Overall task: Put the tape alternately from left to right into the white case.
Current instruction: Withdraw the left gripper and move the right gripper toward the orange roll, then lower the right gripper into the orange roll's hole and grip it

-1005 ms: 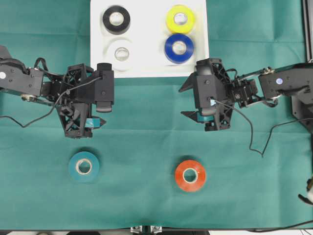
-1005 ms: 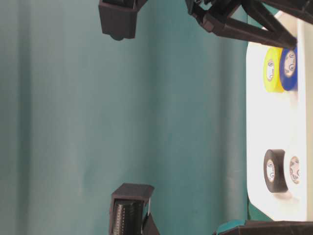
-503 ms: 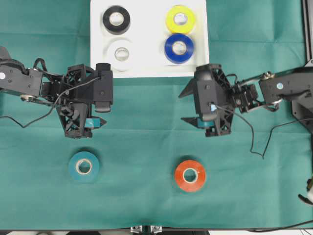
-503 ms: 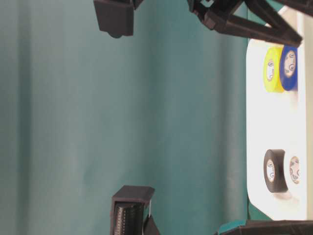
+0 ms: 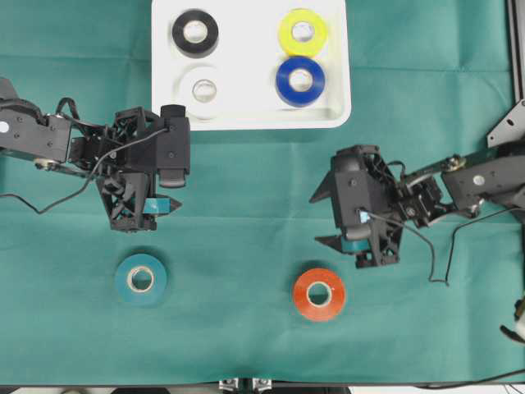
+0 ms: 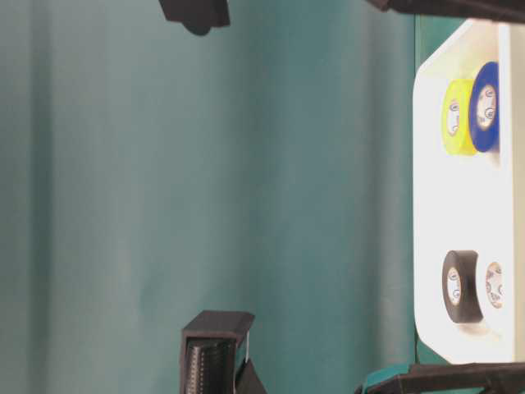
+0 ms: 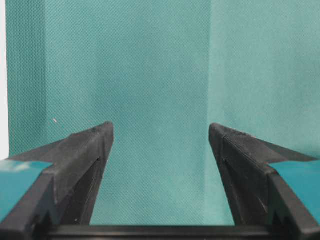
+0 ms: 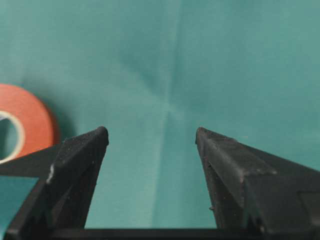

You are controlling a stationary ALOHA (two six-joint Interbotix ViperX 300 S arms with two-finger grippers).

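Overhead view of the green cloth: four rolls already sit in the white case (image 5: pixel 250 115) — black (image 5: pixel 195 32), white (image 5: pixel 203 89), yellow (image 5: pixel 302 31) and blue (image 5: pixel 300 80) — while the teal roll (image 5: pixel 141 279) and the orange-red roll (image 5: pixel 319 295) lie flat on the cloth, well apart. The left gripper (image 5: pixel 168 205) hangs over bare cloth near the teal roll with its jaws spread and empty; the right gripper (image 5: pixel 326 220), jaws likewise parted and holding nothing, is near the orange-red roll, which shows only at the left edge of its wrist view (image 8: pixel 22 122). The risk, as it looks from here: that off-centre line could see one finger land on the roll's top or nudge it aside, and taking orange-red before teal could break the left-right alternation
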